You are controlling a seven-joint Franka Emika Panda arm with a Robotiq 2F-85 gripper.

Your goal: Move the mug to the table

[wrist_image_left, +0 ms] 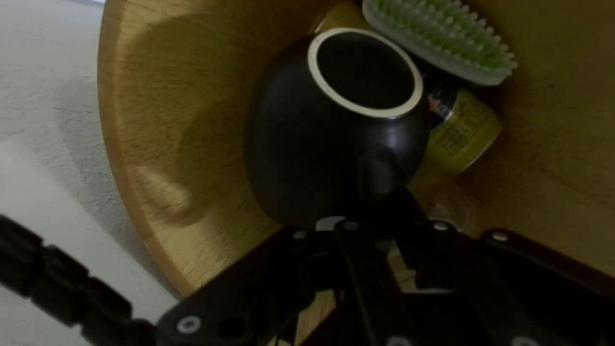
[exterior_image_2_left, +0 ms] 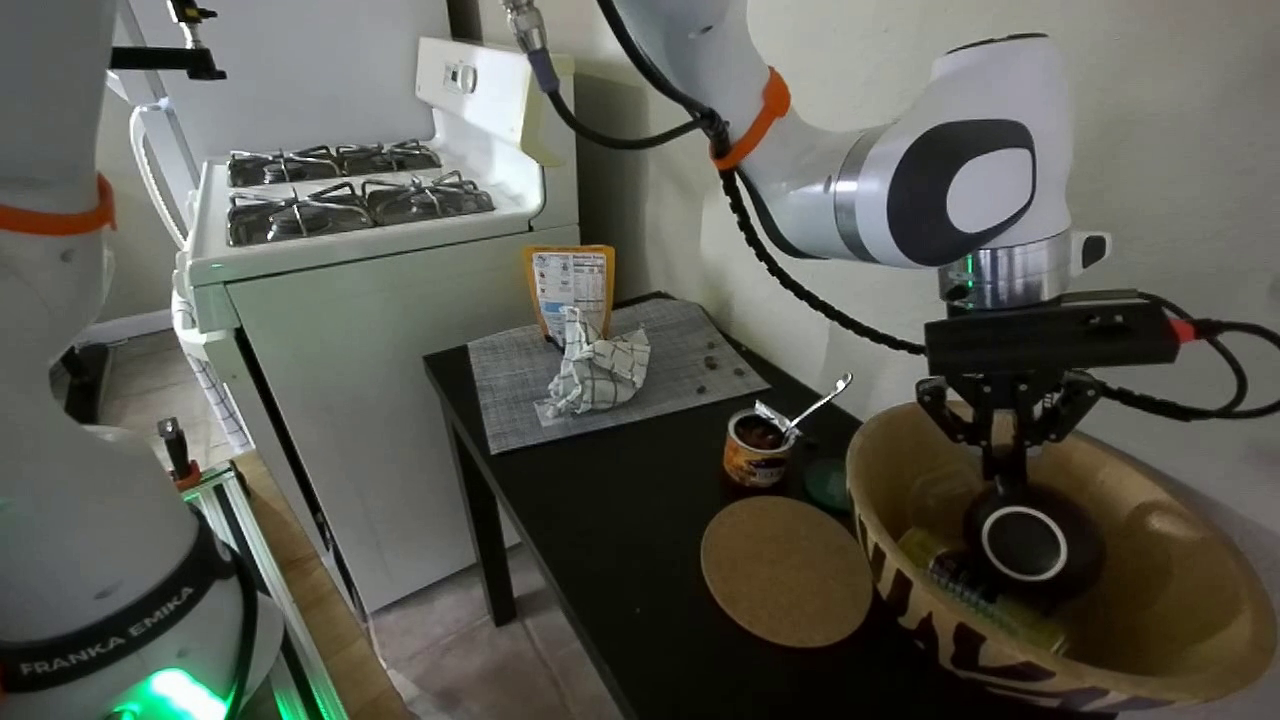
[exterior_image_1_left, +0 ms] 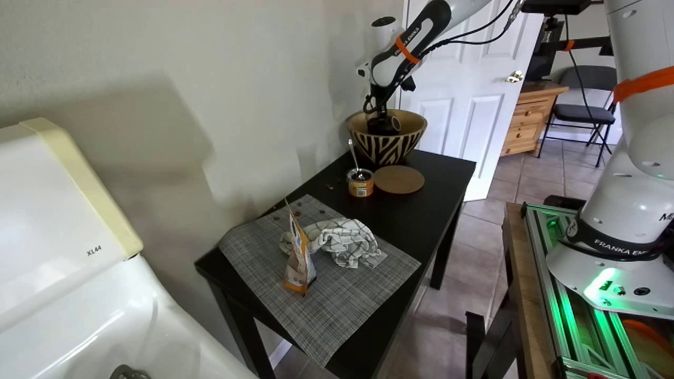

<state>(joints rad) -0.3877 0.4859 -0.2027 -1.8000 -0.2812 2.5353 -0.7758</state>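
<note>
Black and tipped sideways, the mug (wrist_image_left: 331, 134) is clamped in your gripper (exterior_image_2_left: 1005, 475) by its handle (wrist_image_left: 378, 173), likely the slimmest hold. Beyond it, inside the same wooden bowl (wrist_image_left: 153, 105), lie a brush (wrist_image_left: 447, 41) and yellow can (wrist_image_left: 463, 137); the surrounding wall probably means lifting well up before you reach the side table (exterior_image_2_left: 620, 560).

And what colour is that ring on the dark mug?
The ring on the mug is creamy white, clearest in the wrist view.
</note>
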